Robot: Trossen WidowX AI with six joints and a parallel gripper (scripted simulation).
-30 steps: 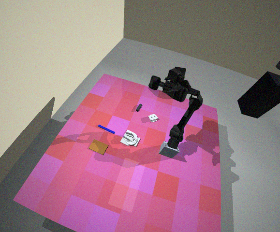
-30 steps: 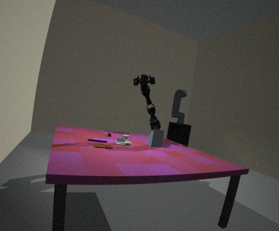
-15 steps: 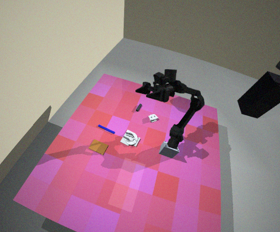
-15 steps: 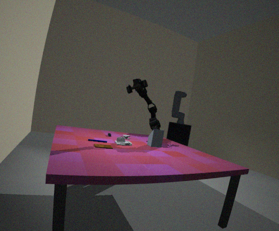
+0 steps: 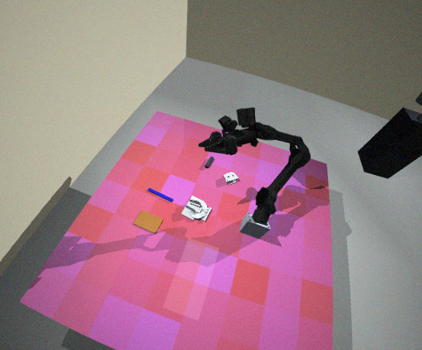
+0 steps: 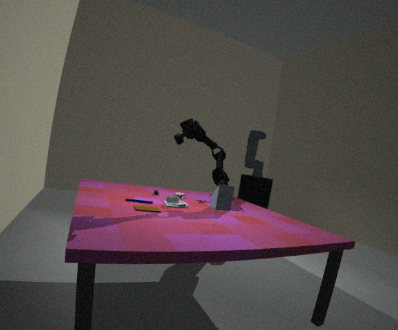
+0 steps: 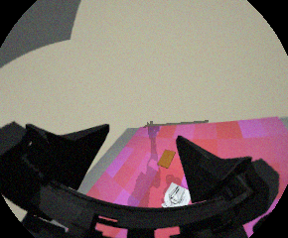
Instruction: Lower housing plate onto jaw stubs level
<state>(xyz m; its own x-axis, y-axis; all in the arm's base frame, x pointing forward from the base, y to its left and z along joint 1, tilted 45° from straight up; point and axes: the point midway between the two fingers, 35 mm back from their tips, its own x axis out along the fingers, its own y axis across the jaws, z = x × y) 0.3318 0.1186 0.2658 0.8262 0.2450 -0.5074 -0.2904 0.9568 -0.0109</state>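
1. One gripper, fingers wide open, nothing held; raised over far side of table.
2. Small white plate, apparently the housing plate: on tabletop, far side of white assembly, apart from it.
3. Blue rod: left of assembly.
4. Orange block: flat, near-left of assembly.
5. Small dark block: far, left of plate.
6. Jaw seating on pins: too small to tell.

It looks like a bare, lab-like room. A black jointed robot arm stands on a pink-and-red checkered table between plain beige walls.
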